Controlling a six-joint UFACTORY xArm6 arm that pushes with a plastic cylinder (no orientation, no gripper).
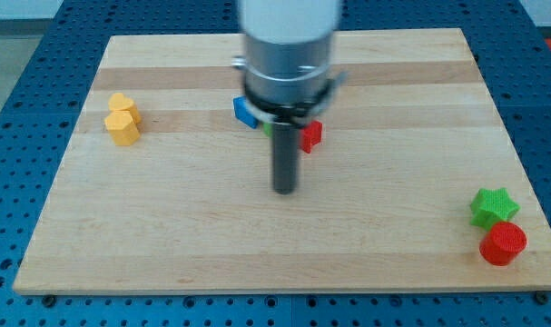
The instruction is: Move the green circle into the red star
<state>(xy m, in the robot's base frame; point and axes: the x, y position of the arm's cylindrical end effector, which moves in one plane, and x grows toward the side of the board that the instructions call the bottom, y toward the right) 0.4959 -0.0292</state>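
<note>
A: Where is the green circle (pixel 269 128) sitting?
B: Mostly hidden behind the rod, between a blue block (pixel 246 112) and the red star (pixel 310 135); its facing cannot be told

A: And the tip (pixel 285 190)?
B: Moving just below them, touching nothing

Wooden board (pixel 166 227) on blue perforated table (pixel 21 54).

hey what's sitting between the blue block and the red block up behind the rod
In the camera view, a sliver of a green block shows between the blue block and the red block, mostly hidden behind the arm. My tip is below all three.
</note>
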